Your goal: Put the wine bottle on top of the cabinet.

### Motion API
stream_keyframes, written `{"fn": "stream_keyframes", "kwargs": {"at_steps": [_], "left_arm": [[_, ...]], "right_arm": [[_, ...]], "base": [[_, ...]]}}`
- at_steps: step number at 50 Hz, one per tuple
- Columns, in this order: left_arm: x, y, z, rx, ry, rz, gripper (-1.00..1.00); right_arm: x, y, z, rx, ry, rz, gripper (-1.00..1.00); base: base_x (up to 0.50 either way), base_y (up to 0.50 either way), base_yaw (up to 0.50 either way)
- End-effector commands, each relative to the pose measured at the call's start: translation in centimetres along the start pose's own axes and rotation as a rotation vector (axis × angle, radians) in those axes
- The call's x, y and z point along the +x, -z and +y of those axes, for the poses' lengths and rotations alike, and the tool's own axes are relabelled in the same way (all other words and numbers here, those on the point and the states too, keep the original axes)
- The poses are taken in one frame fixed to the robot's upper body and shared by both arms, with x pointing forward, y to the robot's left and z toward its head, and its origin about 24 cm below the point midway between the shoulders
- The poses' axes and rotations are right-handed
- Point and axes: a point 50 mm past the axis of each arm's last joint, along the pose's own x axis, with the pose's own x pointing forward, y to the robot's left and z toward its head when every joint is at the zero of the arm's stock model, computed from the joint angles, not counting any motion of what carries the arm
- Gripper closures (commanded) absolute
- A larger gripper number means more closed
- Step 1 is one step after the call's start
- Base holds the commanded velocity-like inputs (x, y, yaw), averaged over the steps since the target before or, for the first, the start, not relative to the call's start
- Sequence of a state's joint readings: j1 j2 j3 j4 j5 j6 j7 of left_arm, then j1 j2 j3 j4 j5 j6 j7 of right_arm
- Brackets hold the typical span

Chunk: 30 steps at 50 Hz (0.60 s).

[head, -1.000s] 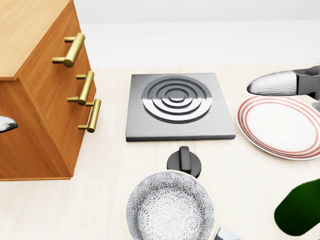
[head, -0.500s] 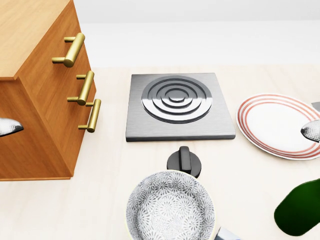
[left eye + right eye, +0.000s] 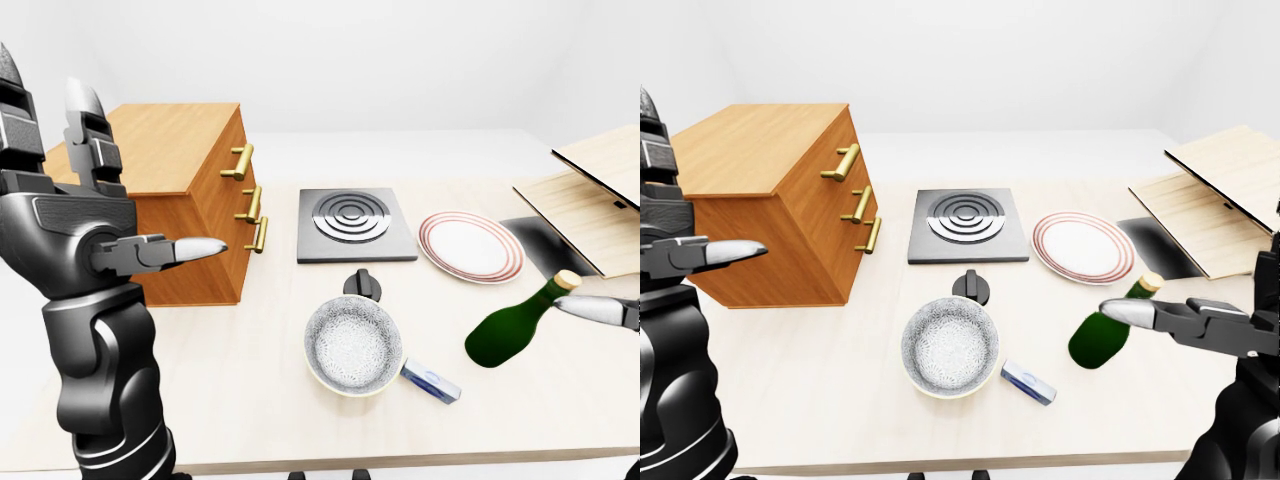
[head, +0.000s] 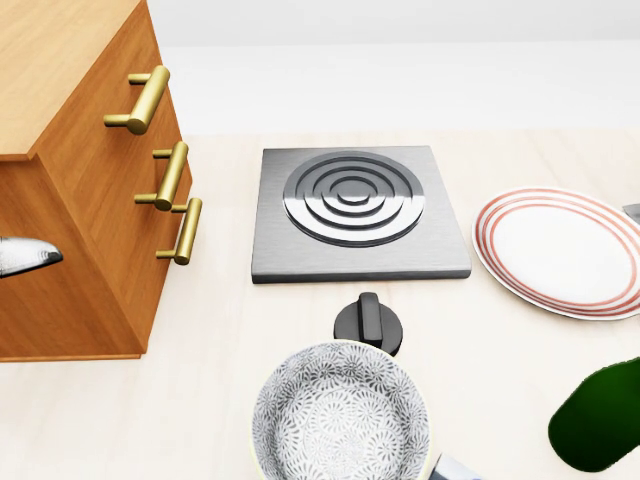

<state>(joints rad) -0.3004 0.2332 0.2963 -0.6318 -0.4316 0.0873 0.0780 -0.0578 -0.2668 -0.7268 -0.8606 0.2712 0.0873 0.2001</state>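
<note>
On the table, scene: I saw a pale tabletop holding everything described below.
Wine bottle: the green wine bottle lay tilted near the right side of the right-eye view, neck toward the upper right, just below the plate; it was not on the cabinet.
Cabinet: the wooden cabinet with brass handles stood at the left, well apart from the bottle.
Right hand: my right hand was beside the bottle with fingers stretched straight out, gripping nothing; one fingertip reached across the bottle's neck in that view.
Left hand: my left hand was raised at the left, fingers spread wide, holding nothing.
Change, right hand: a second earlier its fingers showed above the plate in the head view; half a second ago only a tip remained at the right edge; now it had left that view.
Change, left hand: its fingertip had crept slightly farther in from the left edge.
Unchanged: bottle, cabinet, hob, knob and patterned bowl stayed put; the camera had not moved.
</note>
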Motion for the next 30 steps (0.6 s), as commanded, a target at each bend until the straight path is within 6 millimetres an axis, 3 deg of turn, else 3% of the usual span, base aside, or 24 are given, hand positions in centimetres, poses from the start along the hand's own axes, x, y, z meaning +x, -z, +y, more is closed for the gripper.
{"fn": "stream_keyframes", "kwargs": {"at_steps": [1,7,30], "left_arm": [[0.0,0.5,0.0,0.003,0.002,0.018,-1.00],[-0.2,0.4,0.0,0.006,0.001,0.017,-1.00],[-0.5,0.5,-0.2,0.000,0.000,0.025,-1.00]], "right_arm": [[-2.3,1.5,-0.9,-0.036,0.025,0.146,-1.00],[-3.4,3.3,-1.0,-0.031,0.046,0.258,-1.00],[-4.7,4.8,-1.7,-0.028,0.117,0.347,-1.00]], "base": [[0.00,0.00,0.00],[0.00,0.00,0.00],[0.00,0.00,0.00]]}}
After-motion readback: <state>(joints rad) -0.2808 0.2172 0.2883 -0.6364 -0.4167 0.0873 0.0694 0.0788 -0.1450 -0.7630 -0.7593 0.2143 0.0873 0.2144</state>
